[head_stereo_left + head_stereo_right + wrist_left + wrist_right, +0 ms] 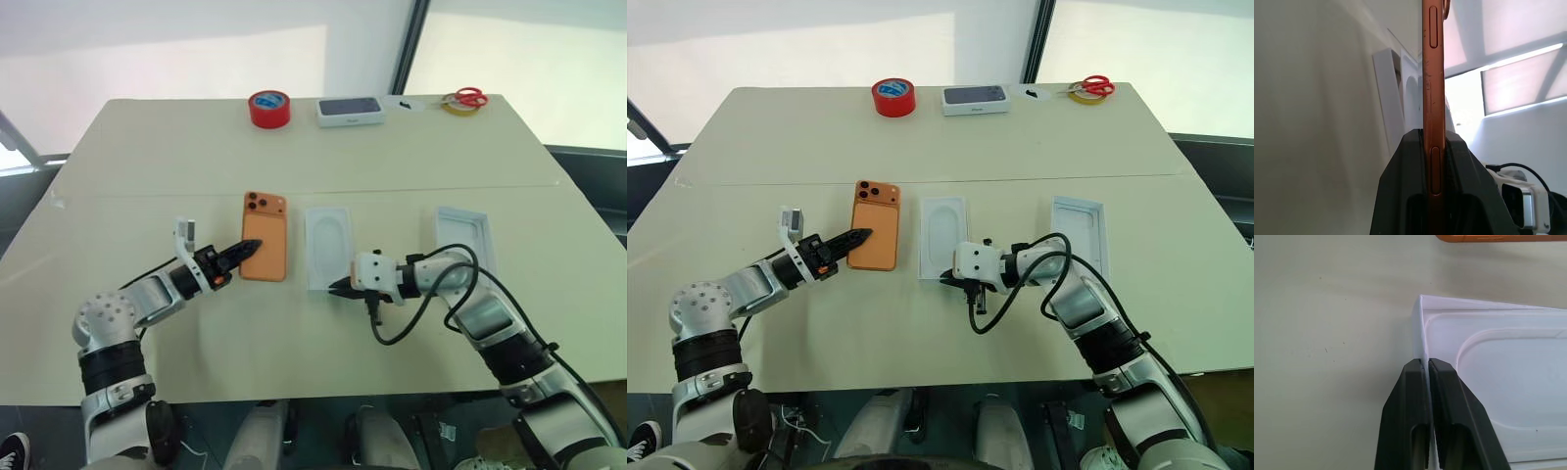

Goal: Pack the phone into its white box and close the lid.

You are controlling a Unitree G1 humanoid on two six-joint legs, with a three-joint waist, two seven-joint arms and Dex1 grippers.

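The orange phone (pixel 267 240) lies flat, camera cluster at its far end, left of the table's middle. My left gripper (pixel 253 246) is shut on the phone's near left edge; the left wrist view shows that thin orange edge (pixel 1432 73) between the fingers. I cannot tell whether the phone rests on the table or hangs just above it. The white box (pixel 330 247) lies right of the phone, with a white rounded recess showing inside it. My right gripper (pixel 338 287) is shut on the box's near wall (pixel 1422 338). The white lid (pixel 463 238) lies open side up further right.
Along the far edge of the table (pixel 196 176) stand a red tape roll (pixel 269 108), a closed white box with a dark top (pixel 350 111), and red-handled scissors (pixel 468 98) on a yellow tape roll. A black cable loops from my right wrist (pixel 392 333).
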